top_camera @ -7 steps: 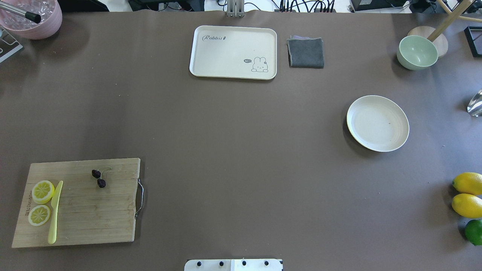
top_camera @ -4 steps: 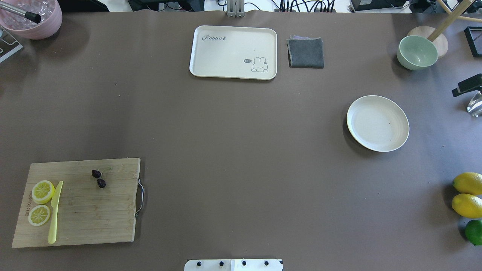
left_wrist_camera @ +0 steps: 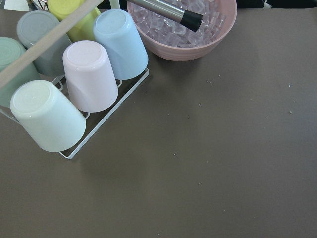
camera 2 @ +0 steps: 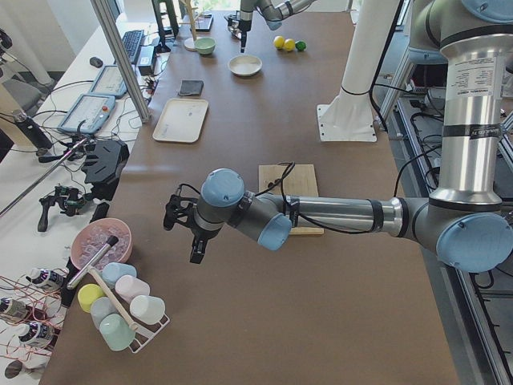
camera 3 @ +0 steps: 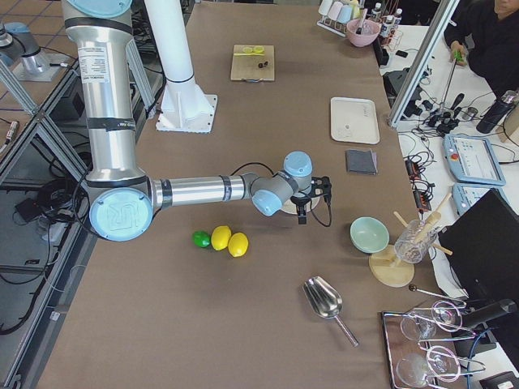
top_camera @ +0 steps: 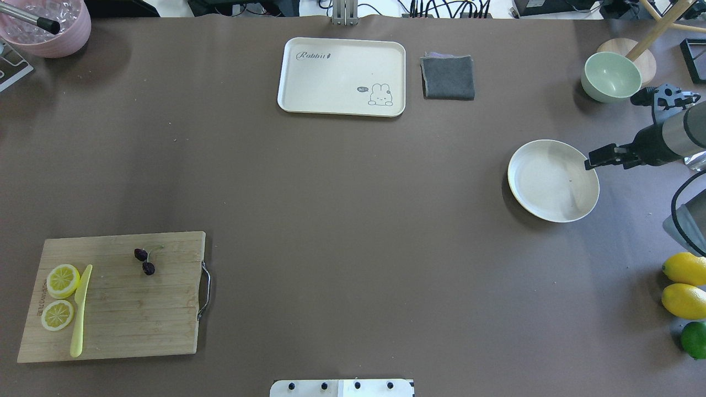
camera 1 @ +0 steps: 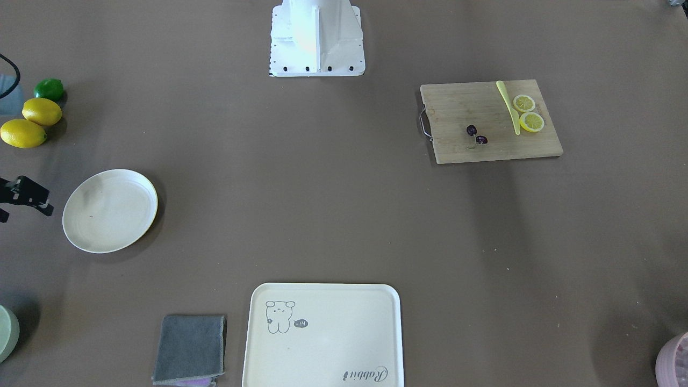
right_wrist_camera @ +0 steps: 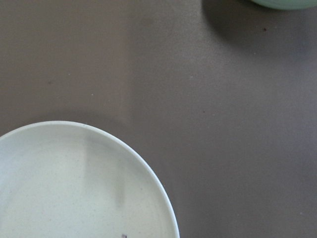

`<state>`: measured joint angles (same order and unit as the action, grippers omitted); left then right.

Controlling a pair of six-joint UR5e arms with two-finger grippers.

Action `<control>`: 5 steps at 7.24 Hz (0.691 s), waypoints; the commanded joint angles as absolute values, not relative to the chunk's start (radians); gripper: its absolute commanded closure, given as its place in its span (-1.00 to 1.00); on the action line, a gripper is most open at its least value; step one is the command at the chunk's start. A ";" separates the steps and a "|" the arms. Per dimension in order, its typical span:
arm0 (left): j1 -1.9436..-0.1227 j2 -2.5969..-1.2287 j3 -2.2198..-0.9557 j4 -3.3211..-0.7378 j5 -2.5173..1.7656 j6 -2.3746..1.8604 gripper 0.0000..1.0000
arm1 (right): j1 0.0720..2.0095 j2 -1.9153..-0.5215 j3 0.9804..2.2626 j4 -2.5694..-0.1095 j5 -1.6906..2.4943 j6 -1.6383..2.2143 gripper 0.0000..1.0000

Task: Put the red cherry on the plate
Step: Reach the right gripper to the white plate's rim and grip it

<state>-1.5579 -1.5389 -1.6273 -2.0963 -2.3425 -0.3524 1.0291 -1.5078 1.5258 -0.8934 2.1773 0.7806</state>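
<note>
One red cherry (top_camera: 145,261) pair, two fruits, lies near the cutting board's (top_camera: 138,320) far edge. Two lemon slices (top_camera: 62,280) sit at its left end. One plate (top_camera: 546,184) is near the table's right edge, with the right gripper (top_camera: 593,159) above its rim. The jaws are open there; I can't tell the jaw state on the left gripper (camera 2: 196,255).

Brown-covered table (top_camera: 353,193); white side desk (camera 2: 76,60); aluminium post (camera 2: 120,56).

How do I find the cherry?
Find the wooden cutting board on the robot's left. On it lies the red cherry: two tiny dark berries sharing a thin stem, far smaller than the yellow lemon slices.
</note>
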 commanded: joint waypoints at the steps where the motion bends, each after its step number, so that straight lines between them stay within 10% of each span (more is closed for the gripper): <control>1: -1.559 -1.537 -1.629 -2.106 -2.342 -0.353 -0.96 | 0.980 -1.523 1.526 -0.885 2.164 0.798 -1.00; 3: -1.560 -1.537 -1.629 -2.106 -2.342 -0.351 -0.96 | 0.959 -1.528 1.529 -0.884 2.163 0.798 -0.84; 4: -1.560 -1.537 -1.629 -2.108 -2.342 -0.351 -0.96 | 0.957 -1.528 1.531 -0.884 2.163 0.798 0.43; 5: -1.560 -1.539 -1.629 -2.106 -2.342 -0.353 -0.96 | 0.959 -1.528 1.542 -0.884 2.161 0.792 0.99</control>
